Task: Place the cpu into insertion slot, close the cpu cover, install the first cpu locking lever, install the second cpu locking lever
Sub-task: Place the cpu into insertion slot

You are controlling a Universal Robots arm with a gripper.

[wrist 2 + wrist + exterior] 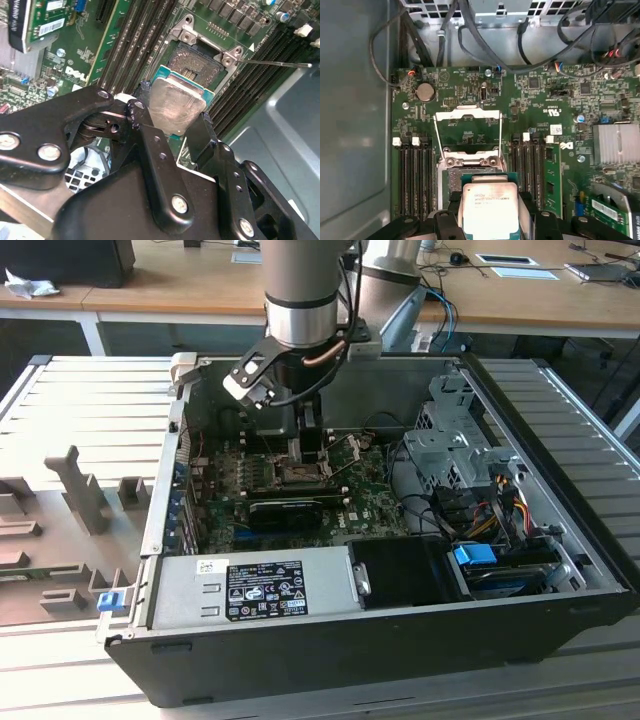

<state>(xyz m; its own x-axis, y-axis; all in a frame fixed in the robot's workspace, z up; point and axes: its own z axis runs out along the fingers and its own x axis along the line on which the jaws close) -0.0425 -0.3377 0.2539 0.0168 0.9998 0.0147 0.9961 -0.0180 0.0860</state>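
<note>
**Cpu over the socket: a skewed landing is the danger**

The pincer (175, 116) is clenched on the cpu (178, 106), one finger on each of two opposite edges and the silver top facing up. In the first wrist view the cpu (489, 210) hangs between the fingers just short of the socket (470, 172). In the second wrist view it overlaps the socket's near edge without lying in it. I judge it not yet seated.

The main risk is a crooked or offset drop. In the second wrist view the chip looks slightly tilted against the socket frame. If it goes down that way, a corner could land on the fine contacts and bend them. A chip that is turned the wrong way would not key in at all, and I cannot tell its keying from here.

The grip takes only the thin edges. A slip could let the chip fall onto the contacts or onto the board (555, 95).

The cover (467, 114) stands swung up beyond the socket, with a thin lever (275, 63) sticking out beside it. A finger or the chip could catch on either one. If the cover tips down early, it could trap the chip askew.

Memory slots (412, 180) lie close on both sides, so the fingers have little room to spread. In the exterior view the pincer (305, 435) works deep inside the case (400, 640).
</note>
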